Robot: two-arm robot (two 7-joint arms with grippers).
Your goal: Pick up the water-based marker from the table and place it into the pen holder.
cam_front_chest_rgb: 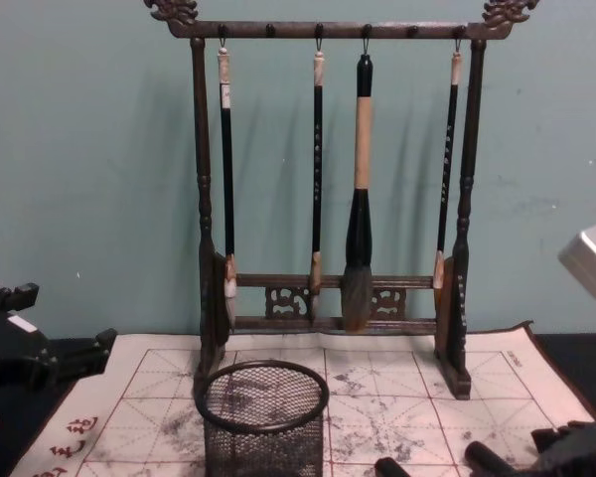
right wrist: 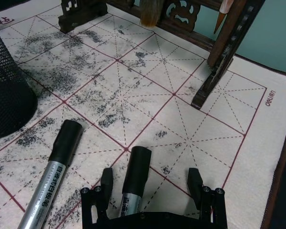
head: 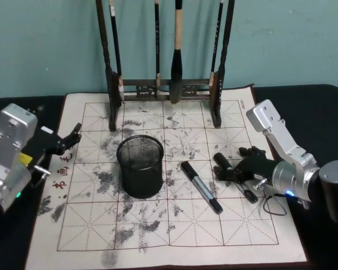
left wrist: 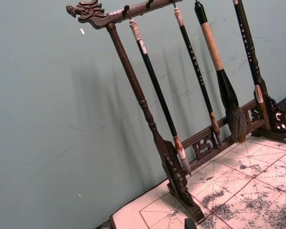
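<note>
Silver-grey wrist housings (head: 270,121), black left gripper (head: 73,136), black right gripper (head: 221,167), looped black cable (head: 276,207)

I see the pen holder (head: 139,166) in black wire mesh, a marker (head: 200,186) silver-grey with black ends, the mat (head: 174,228) cream with a red grid and grey ink smudges, dark brown brush rack (head: 164,87), teal wall (head: 45,45), black worktop (head: 321,107)

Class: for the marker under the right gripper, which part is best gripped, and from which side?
Likely the marker's grey barrel just behind the black cap, from above, closing across its width: it lies flat on the mat, long sides free. The open right gripper straddles it; the left gripper sits at the mat's left edge.
</note>
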